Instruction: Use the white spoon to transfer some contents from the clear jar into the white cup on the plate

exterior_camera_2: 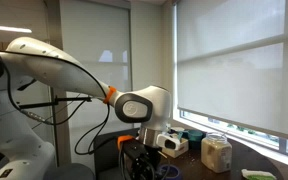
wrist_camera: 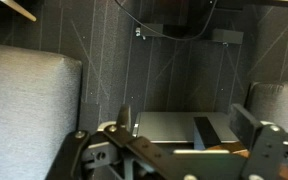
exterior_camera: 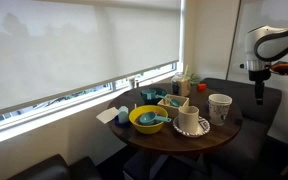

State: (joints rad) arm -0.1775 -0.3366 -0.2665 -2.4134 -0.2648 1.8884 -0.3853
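Nearest the front rim of the round dark table (exterior_camera: 169, 143) sits the plate (exterior_camera: 205, 131), small and white, with the white cup (exterior_camera: 192, 123) on it, taller than wide and plain. A slim pale stick rising at the cup's far side looks like the white spoon (exterior_camera: 184, 106), though it is too small to be sure. Just beside the plate is a yellow bowl (exterior_camera: 144, 121) with a teal utensil (exterior_camera: 154, 118) lying in it, and on the plate's other side stands a taller patterned cup (exterior_camera: 220, 107), close to the table's edge. The clear jar (exterior_camera_2: 216, 152) stands upright further back on the window side, most of it filled with pale beige contents. The dishes crowd the middle of the table, leaving only a thin bare strip of wood along the front. The gripper (wrist_camera: 182, 112) (exterior_camera: 261, 92) hangs off to the side of the table, well apart from every dish, with clear air between it and the patterned cup. Its jaws stand wide apart with nothing between them, and the wrist view looks down on grey seat cushions (wrist_camera: 24, 100) and a dark floor. Behind it all runs the window with its blind (exterior_camera: 74, 50) drawn down
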